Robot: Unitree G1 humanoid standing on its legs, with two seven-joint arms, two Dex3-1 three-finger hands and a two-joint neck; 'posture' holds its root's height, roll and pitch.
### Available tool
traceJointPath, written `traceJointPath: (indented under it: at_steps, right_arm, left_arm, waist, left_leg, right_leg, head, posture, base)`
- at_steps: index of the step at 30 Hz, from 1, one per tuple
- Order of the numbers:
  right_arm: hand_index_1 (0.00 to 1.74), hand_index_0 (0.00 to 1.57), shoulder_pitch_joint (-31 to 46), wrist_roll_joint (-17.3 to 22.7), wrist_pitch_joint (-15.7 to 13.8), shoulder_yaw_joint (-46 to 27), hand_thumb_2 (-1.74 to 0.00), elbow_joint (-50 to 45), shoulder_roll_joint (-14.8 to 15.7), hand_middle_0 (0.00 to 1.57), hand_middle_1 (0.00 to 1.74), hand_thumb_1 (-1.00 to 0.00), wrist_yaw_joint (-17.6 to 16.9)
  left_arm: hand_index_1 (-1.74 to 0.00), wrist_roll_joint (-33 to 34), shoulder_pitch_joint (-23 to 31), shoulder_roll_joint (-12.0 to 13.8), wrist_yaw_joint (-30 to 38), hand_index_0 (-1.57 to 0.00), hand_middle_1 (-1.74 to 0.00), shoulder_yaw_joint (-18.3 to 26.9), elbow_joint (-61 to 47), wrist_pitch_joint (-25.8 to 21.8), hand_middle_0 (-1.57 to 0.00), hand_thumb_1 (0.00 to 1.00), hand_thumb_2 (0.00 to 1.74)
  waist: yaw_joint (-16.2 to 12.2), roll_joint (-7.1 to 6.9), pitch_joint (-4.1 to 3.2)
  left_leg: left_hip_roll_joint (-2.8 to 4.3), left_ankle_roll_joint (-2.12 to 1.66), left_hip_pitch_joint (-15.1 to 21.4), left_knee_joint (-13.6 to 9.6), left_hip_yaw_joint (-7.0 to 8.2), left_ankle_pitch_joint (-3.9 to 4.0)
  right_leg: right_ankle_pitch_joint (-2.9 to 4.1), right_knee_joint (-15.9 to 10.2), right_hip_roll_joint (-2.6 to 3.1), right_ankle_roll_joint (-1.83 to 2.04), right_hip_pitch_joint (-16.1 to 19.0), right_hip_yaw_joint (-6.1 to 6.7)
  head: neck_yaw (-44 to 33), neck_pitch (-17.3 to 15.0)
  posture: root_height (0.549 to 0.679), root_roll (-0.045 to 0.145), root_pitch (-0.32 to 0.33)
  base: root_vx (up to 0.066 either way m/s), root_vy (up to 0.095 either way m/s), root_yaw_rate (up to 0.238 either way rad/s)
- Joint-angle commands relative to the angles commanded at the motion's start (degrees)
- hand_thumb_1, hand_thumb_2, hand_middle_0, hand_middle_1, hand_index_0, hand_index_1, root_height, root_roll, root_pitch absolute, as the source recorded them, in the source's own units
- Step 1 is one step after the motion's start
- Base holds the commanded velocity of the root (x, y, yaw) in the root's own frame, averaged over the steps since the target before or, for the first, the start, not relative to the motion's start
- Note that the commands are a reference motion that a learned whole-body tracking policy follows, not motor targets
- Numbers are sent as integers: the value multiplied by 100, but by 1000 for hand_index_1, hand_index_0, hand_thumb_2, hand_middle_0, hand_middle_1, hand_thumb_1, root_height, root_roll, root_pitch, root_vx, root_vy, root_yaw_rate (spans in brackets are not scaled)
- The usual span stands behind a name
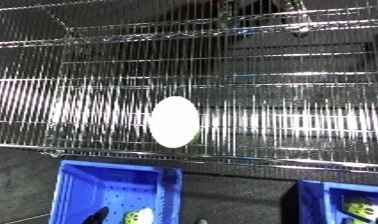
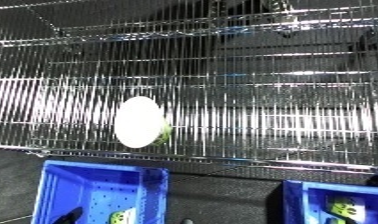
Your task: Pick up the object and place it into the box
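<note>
Where wire shelf (image 1: 283, 100) gleams, white oval object (image 1: 175, 121) lies, greenish edge; hands unseen, fingers' state unknowable.

An oval object (image 1: 175, 121) lies on the wire shelf (image 1: 283, 95), near its front edge. Below stand two bins, one (image 1: 79, 190) left, one (image 1: 345, 200) right, each apparently holding small items.

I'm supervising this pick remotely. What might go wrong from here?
1. The white oval object lies on a wire shelf near its front edge; being rounded, it may roll or slip off when touched.
2. Two blue bins sit below, the left bin and the right bin, with a dark gap between them; a drop could miss both.
3. Neither hand is in view, so the approach can't be checked.
</note>
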Motion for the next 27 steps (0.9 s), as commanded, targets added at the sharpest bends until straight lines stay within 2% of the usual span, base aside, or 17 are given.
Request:
traceJointPath:
  at_steps: [5,11,19,23,27]
  right_arm:
    - [0,0,92,47,-85,-11,0,170,60,0,0,0,69]
    - [0,0,210,126,-150,-30,0,264,98,0,0,0,124]
    - [0,0,398,195,-205,-152,0,354,38,0,0,0,149]
    - [0,0,564,214,-228,-240,0,279,-93,0,0,0,151]
    - [0,0,803,374,-248,-335,0,199,-251,0,0,0,190]
  left_arm:
    - [0,-3,38,40,-26,0,0,21,-59,-133,0,0,0]
    - [0,-11,138,90,-245,0,0,-12,-305,-222,0,0,0]
    - [0,-324,318,180,-1053,0,0,-275,-1391,-280,0,0,0]
    - [0,-615,506,392,-1398,0,0,-424,-2383,-305,0,0,0]
    - [0,-885,718,813,-1243,0,0,-486,-3757,-600,0,0,0]
  waist:
    - [109,-70,0]
    - [209,-143,0]
    - [337,-100,0]
    - [416,-85,0]
    - [521,-71,0]
  left_leg:
    - [-5,6,10,-30,-43,-14]
    - [-8,-2,32,-92,-89,-16]
    - [-52,0,4,-152,-173,-26]
    - [-76,-7,3,-203,-223,-33]
    - [-102,-19,-12,-259,-282,-21]
  right_leg:
    - [-62,57,-38,-6,37,-72]
    - [-97,55,-60,-5,88,-147]
    - [-90,48,-125,24,99,-243]
    - [-60,3,-151,52,120,-293]
    - [-39,-21,-188,64,135,-364]
  head:
    - [-174,-212]
    - [-284,-437]
    - [-9,-714]
    - [276,-810]
    - [655,-895]
  posture:
    - [648,39,58]
    - [648,36,59]
    - [649,34,66]
    - [650,33,71]
    - [651,32,74]
  base:
    - [37,-17,97]
    - [21,-13,81]
    - [11,12,94]
    - [10,19,111]
    - [12,-4,152]
